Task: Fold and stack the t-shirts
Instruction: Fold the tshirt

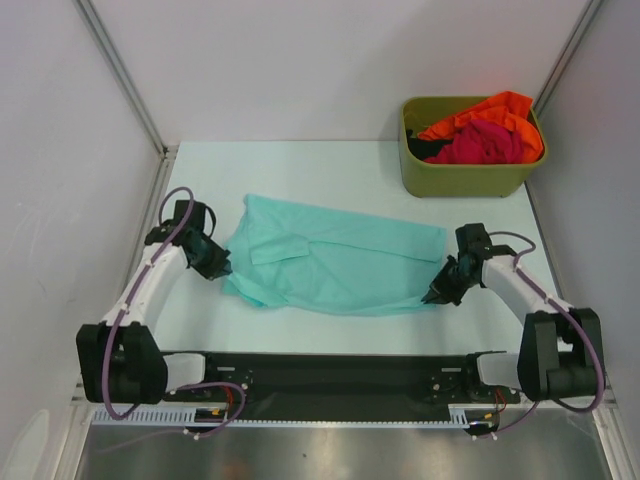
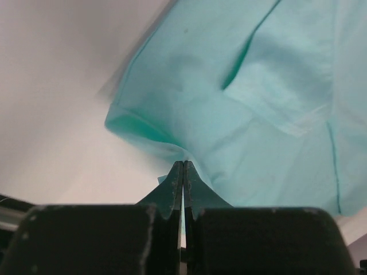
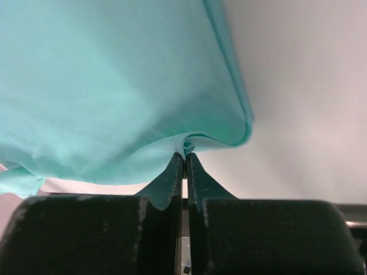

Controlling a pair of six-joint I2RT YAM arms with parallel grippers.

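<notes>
We judge a later fold is in hand on the teal shirt (image 1: 340, 265), which lies spread on the bench (image 1: 330, 165) between the arms. Our left end effector (image 2: 182, 165) is clenched on its left edge and our right end effector (image 3: 183, 156) on its right near corner. Next, both should lift and carry evenly. The cloth is thin, soft and lightly creased. The orange shirt (image 1: 495, 108) and magenta shirt (image 1: 480, 145) lie bunched in the bin (image 1: 465, 180).
</notes>
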